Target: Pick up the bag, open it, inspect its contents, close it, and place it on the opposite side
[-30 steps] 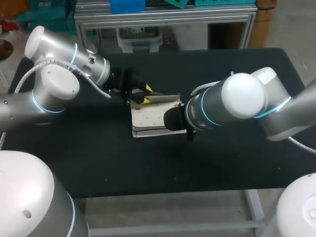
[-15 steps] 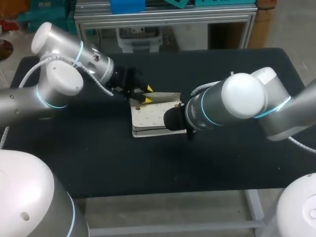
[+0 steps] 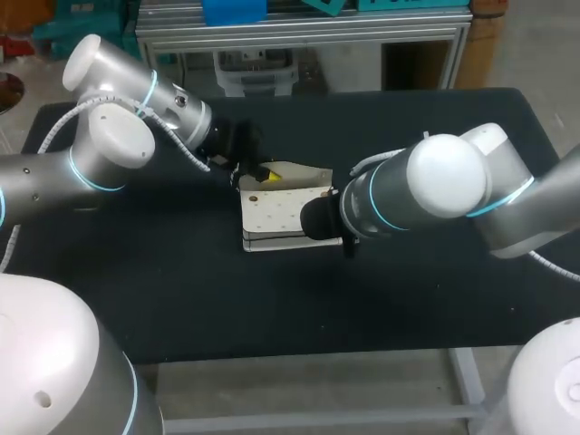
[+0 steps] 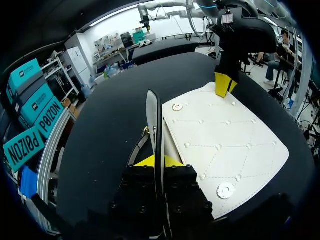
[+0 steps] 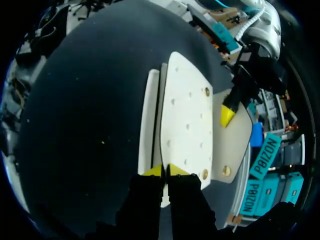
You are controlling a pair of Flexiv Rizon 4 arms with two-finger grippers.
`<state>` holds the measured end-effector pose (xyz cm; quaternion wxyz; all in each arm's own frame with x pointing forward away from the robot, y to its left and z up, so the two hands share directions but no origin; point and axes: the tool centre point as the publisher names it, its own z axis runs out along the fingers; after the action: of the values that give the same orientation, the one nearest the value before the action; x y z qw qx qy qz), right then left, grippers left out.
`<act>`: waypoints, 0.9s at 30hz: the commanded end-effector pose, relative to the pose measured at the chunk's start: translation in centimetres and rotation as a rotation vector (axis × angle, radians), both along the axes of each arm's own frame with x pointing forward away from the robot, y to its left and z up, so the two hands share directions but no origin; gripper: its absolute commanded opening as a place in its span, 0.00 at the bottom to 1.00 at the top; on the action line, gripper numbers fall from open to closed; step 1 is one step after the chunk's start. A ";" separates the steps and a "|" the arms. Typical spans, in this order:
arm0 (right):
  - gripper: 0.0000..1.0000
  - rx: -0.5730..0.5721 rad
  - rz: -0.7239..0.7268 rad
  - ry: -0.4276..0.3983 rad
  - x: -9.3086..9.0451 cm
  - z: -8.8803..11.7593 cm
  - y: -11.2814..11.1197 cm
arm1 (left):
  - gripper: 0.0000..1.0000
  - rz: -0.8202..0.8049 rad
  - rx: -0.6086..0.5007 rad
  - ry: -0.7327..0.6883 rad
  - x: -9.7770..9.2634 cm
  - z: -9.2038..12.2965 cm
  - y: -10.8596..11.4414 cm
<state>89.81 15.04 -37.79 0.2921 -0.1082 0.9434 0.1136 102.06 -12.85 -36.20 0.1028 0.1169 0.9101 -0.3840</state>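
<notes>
Bag (image 5: 182,115) in right hand (image 5: 165,171) (flap (image 4: 155,115) in left (image 4: 159,161))

Black table (image 3: 163,299), seen from my head camera: it carries a white quilted bag (image 3: 276,217), which lies flat on the dark top between my two claws, one edge at my right gripper (image 5: 164,171), another edge at my left gripper (image 4: 155,161).

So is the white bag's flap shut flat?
No, the left end effector holds the white quilted bag's flap lifted up off the bag.
</notes>
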 end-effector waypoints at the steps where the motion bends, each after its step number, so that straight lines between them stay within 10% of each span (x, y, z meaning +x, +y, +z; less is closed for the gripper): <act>1: 0.12 0.024 0.013 0.012 -0.2 0.4 -0.2 | 0.00 0.002 -0.020 -0.008 -0.3 0.4 0.5; 3: 1.00 0.024 0.015 0.020 -0.4 0.9 -0.1 | 0.00 0.005 -0.029 -0.015 -0.5 0.9 0.6; 18: 1.00 0.056 0.075 -0.020 -4.2 6.9 2.3 | 0.00 0.098 -0.074 -0.103 -1.1 6.3 1.0; 23: 0.00 0.038 0.048 -0.058 -4.2 8.6 1.9 | 0.00 0.155 -0.095 -0.122 -1.5 8.2 1.2; 27: 0.00 0.037 0.042 -0.082 -4.0 9.6 1.5 | 0.00 0.155 -0.095 -0.122 -1.5 8.2 1.2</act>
<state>86.60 17.03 -29.21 0.3265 -0.1297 0.9261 0.1372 101.14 -11.83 -28.21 0.1837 0.0683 0.8913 -0.4088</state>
